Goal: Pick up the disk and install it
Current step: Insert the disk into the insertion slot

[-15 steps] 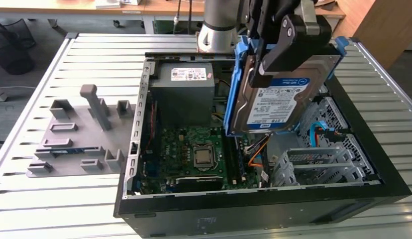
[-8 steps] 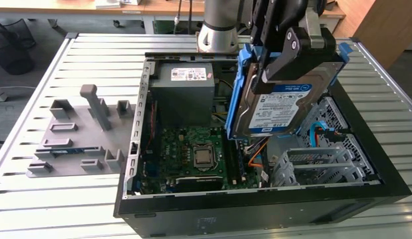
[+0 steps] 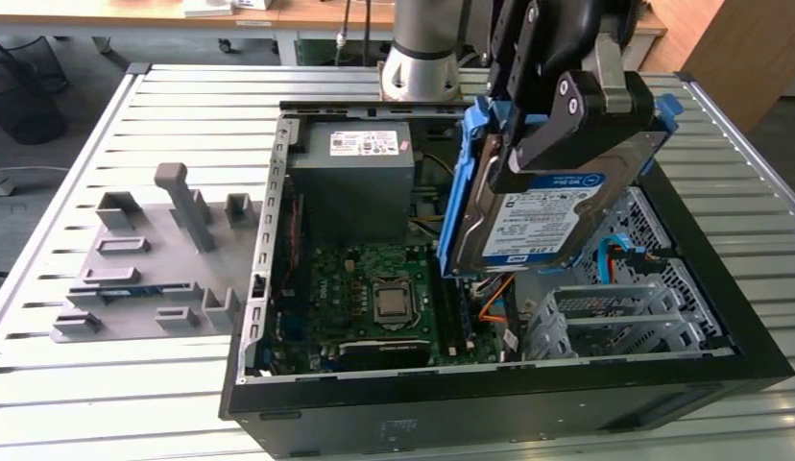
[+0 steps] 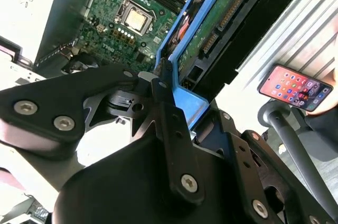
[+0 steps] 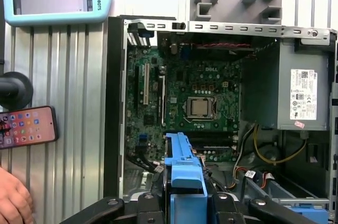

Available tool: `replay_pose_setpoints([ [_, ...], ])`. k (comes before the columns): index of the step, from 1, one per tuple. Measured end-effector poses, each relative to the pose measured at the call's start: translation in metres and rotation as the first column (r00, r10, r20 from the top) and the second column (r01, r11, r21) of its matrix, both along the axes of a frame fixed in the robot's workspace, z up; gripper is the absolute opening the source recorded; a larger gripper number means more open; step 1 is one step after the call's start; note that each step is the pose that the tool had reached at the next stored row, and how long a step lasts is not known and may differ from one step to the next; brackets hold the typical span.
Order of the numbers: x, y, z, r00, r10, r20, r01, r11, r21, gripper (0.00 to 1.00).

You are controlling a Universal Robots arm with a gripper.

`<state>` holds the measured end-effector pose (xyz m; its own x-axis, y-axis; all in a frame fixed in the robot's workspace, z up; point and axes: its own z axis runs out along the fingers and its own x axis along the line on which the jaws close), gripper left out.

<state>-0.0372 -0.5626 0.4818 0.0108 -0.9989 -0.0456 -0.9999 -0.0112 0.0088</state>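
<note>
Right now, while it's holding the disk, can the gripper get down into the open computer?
Probably yes. The computer case lies with its side off, and the gripper, shut on the disk, hangs right above the opening with nothing in between.

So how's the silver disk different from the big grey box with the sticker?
The flat silver disk in its blue plastic frame hangs tilted in the gripper above the black computer case; the grey metal power-supply box sits inside it. The disk is a thin slab with blue edges; the box is chunky and plain grey. Both wear stickers.
</note>
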Motion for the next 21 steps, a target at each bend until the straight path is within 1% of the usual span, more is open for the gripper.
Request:
replay_pose_setpoints([
  [4, 0.0039, -0.0006, -0.0034, 1.0000, 0.000, -0.0003, 0.000, 1.0000, -0.0001, 0.36],
  [9, 0.0153, -0.0010, -0.0074, 1.0000, 0.000, -0.0021, 0.000, 1.0000, -0.0001, 0.36],
  [11, 0.0182, -0.0020, -0.0090, 1.0000, 0.000, -0.0024, 0.000, 1.0000, -0.0003, 0.36],
  [12, 0.0190, -0.0034, -0.0096, 1.0000, 0.000, -0.0025, 0.000, 1.0000, -0.0004, 0.36],
  [15, 0.0205, -0.0103, -0.0120, 1.0000, 0.000, -0.0023, 0.000, 1.0000, 0.0000, 0.36],
  [17, 0.0224, -0.0137, -0.0132, 1.0000, 0.000, -0.0024, 0.000, 1.0000, -0.0002, 0.36],
  [21, 0.0311, -0.0162, -0.0160, 1.0000, 0.000, -0.0027, 0.000, 1.0000, -0.0001, 0.36],
])
